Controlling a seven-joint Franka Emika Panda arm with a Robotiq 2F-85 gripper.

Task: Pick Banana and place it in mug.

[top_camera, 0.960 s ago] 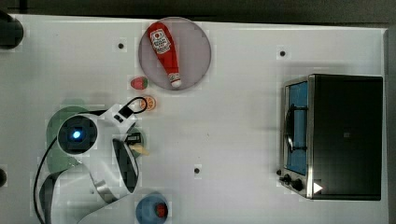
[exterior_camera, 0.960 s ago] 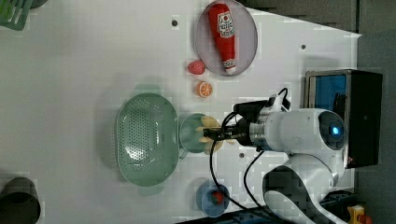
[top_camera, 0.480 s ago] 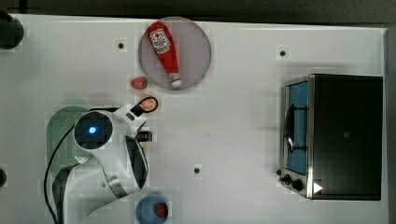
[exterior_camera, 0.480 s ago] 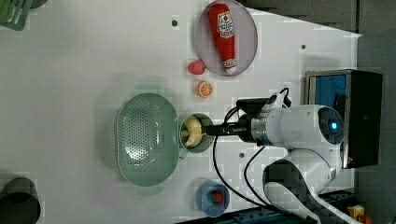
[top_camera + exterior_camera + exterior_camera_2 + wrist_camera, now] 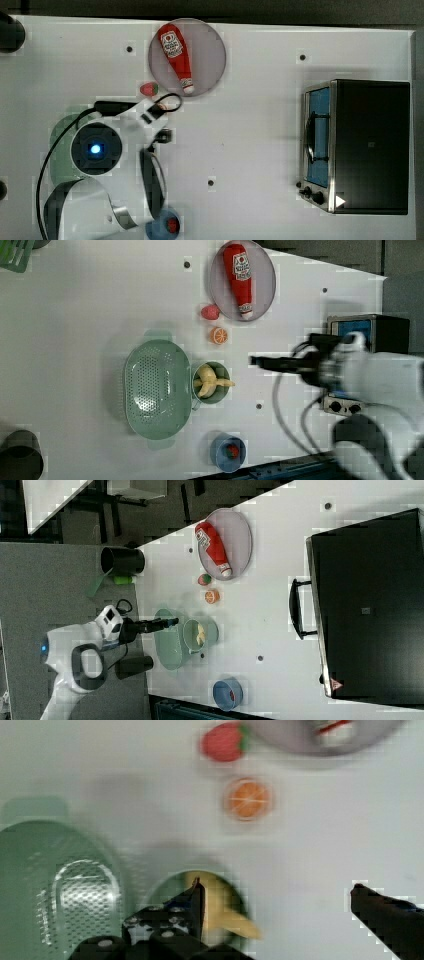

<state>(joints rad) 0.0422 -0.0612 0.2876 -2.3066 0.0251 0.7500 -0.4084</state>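
Note:
The pale yellow Banana (image 5: 209, 382) lies inside the small mint-green mug (image 5: 224, 395), one end poking over the rim. The mug stands right beside the oval green colander (image 5: 156, 389). My gripper (image 5: 253, 360) hangs to the left view's right of the mug, apart from it and holding nothing. In the wrist view my gripper (image 5: 276, 886) is open, its fingers (image 5: 196, 900) wide apart, with the Banana (image 5: 222, 912) and mug (image 5: 156, 896) below. The right view shows the Banana (image 5: 201, 634) in the mug (image 5: 213, 630), with my gripper (image 5: 172, 622) raised nearby.
A ketchup bottle (image 5: 176, 52) lies on a grey plate (image 5: 207, 52) at the back. A strawberry (image 5: 210, 312) and an orange slice (image 5: 218, 335) lie between plate and mug. A blue bowl (image 5: 219, 456) sits near the front edge. A toaster oven (image 5: 360, 145) stands at the top view's right.
My gripper opened and let go of the Banana, which now rests in the mug. The arm has drawn back from the mug toward the left view's right.

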